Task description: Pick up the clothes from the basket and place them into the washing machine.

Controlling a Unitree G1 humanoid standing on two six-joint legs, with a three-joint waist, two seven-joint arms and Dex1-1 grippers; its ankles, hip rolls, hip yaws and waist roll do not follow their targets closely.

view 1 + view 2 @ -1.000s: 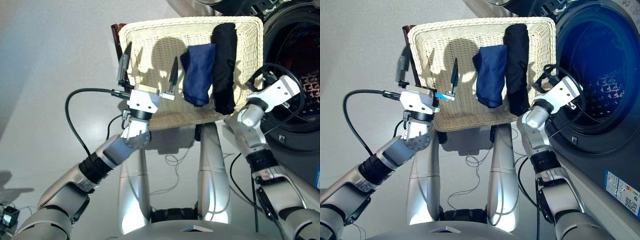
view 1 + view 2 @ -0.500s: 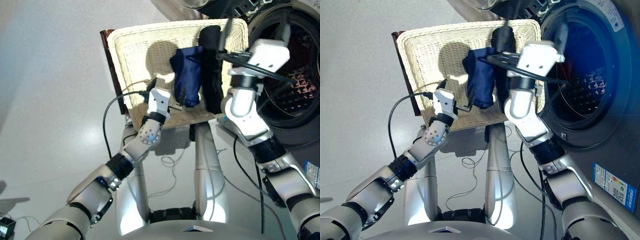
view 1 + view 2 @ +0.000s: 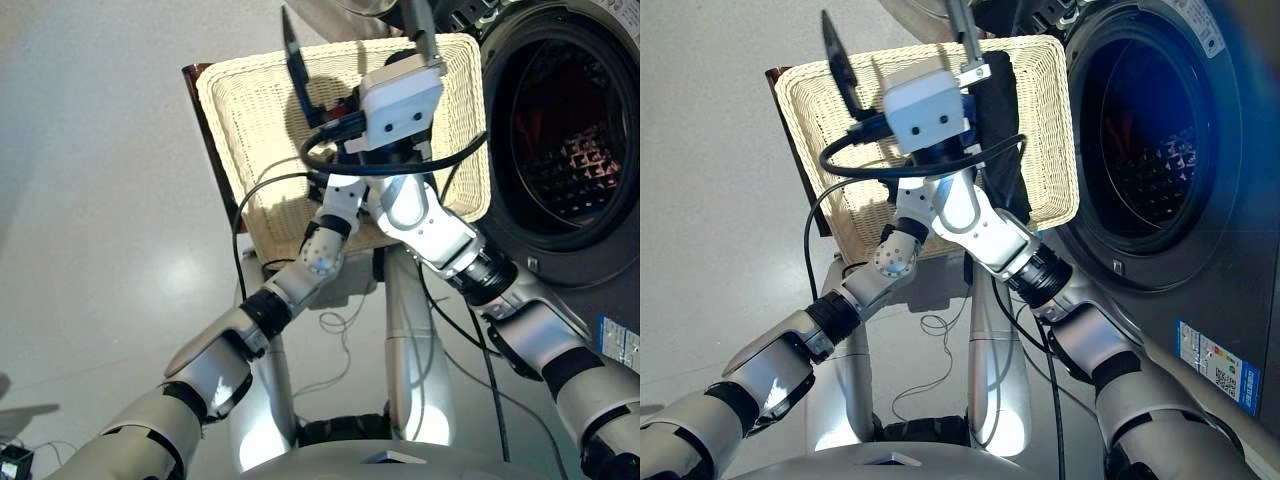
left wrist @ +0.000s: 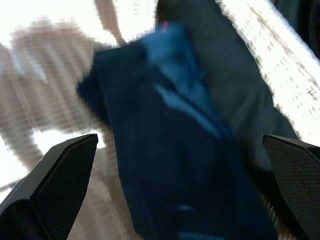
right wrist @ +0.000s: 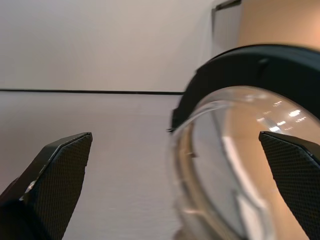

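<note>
Left wrist view: navy blue garment [image 4: 175, 150] lying on the cream weave of the basket [image 4: 50, 95], filling the space between the two black fingers [image 4: 60, 170] of the left gripper [image 4: 175, 200], spread wide and holding nothing. Close over the navy strip, not clearly touching it. A dark strip, the black garment [image 4: 240, 90], just beside the navy one, on its far side from the open weave.

Head views: basket [image 3: 820, 130] standing just beside the washing machine [image 3: 1200, 260], drum opening [image 3: 1140, 130] dark and uncovered. Left arm reaching up to the near edge of the basket, its gripper hidden behind the right arm. Navy garment mostly hidden too; only a sliver of blue [image 3: 966, 106] showing at the basket's middle, with the black garment [image 3: 1002, 150] between it and the basket wall nearest the washing machine.

Right gripper [image 3: 900, 45] raised above the basket, well clear of both garments, fingers spread wide and empty, one finger [image 3: 838, 58] over the basket's far rim. Right wrist view: round glass door [image 5: 240, 150] with its black rim ahead, between the wide-set fingers [image 5: 55, 175], against a pale wall.
</note>
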